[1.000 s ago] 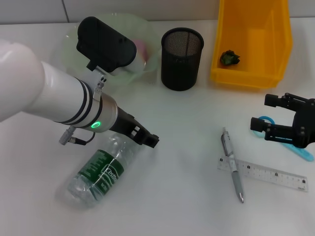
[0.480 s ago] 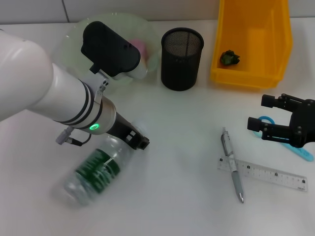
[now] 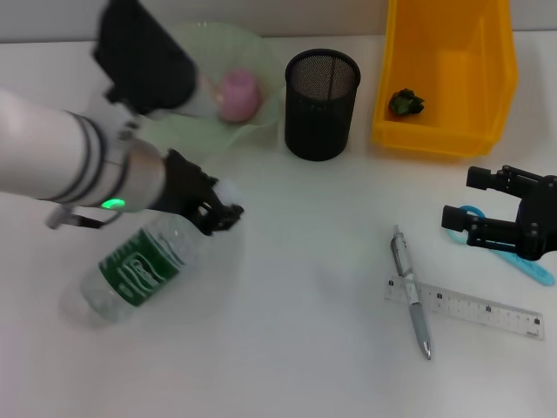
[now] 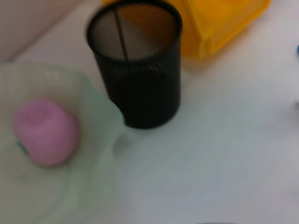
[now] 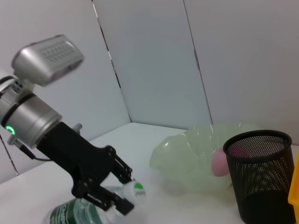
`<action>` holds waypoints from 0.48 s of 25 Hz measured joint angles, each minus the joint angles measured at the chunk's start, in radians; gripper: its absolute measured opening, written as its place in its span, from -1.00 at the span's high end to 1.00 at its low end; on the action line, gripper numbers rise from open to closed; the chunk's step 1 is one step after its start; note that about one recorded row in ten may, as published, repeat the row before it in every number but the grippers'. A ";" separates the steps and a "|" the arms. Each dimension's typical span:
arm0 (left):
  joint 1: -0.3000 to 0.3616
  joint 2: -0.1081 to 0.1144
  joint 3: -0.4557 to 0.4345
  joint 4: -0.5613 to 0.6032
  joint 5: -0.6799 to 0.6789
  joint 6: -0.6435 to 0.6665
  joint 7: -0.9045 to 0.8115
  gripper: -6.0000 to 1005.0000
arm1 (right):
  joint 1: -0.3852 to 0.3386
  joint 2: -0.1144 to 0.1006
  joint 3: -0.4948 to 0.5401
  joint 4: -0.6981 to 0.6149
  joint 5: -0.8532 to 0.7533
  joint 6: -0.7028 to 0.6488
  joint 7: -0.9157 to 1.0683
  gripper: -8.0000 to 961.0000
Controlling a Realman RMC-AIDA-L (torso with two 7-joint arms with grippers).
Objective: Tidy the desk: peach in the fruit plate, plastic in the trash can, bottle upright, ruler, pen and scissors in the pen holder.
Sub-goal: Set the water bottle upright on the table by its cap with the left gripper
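Note:
A clear bottle [image 3: 139, 266] with a green label lies tilted on the desk at the left. My left gripper [image 3: 218, 212] is shut on its neck, which also shows in the right wrist view, where the left gripper [image 5: 125, 188] pinches the bottle [image 5: 77, 214] just behind the cap. The pink peach [image 3: 237, 94] sits in the pale green fruit plate [image 3: 187, 131]. A black mesh pen holder [image 3: 322, 103] stands beside it. Dark plastic [image 3: 406, 103] lies in the yellow trash can [image 3: 448, 131]. My right gripper [image 3: 479, 202] is open over the blue scissors [image 3: 526, 266]. The pen [image 3: 412, 292] crosses the ruler [image 3: 466, 306].
The left wrist view takes in the pen holder [image 4: 135, 65], the peach [image 4: 46, 130] on the plate [image 4: 88, 186] and a corner of the yellow can [image 4: 219, 23]. A white wall runs behind the desk.
My left arm has swung left and pulled the bottle with it by the neck, uncovering the peach in the plate. The right gripper has stayed almost still.

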 joint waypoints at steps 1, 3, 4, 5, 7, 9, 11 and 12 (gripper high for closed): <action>0.040 0.001 -0.066 0.031 -0.053 0.011 0.112 0.13 | 0.002 0.000 0.004 0.002 0.001 -0.002 0.000 -0.73; 0.057 0.002 -0.107 0.040 -0.096 0.014 0.178 0.12 | 0.003 0.000 0.004 0.003 0.003 -0.005 0.001 -0.73; 0.071 0.002 -0.142 0.043 -0.139 0.019 0.238 0.11 | 0.003 0.000 0.004 0.003 0.003 -0.005 0.001 -0.73; 0.092 0.002 -0.214 0.035 -0.227 0.030 0.345 0.11 | 0.004 0.000 0.004 0.003 0.004 -0.005 0.002 -0.73; 0.105 0.003 -0.299 0.002 -0.328 0.050 0.462 0.10 | 0.007 0.000 0.004 0.002 0.005 -0.006 0.007 -0.73; 0.111 0.003 -0.393 -0.052 -0.427 0.074 0.589 0.09 | 0.012 0.000 0.004 0.002 0.004 -0.006 0.015 -0.73; 0.110 0.004 -0.524 -0.150 -0.549 0.118 0.753 0.08 | 0.017 -0.001 0.004 0.002 0.002 -0.006 0.024 -0.73; 0.110 0.004 -0.524 -0.150 -0.549 0.118 0.753 0.07 | 0.017 -0.001 0.004 0.002 0.002 -0.006 0.024 -0.73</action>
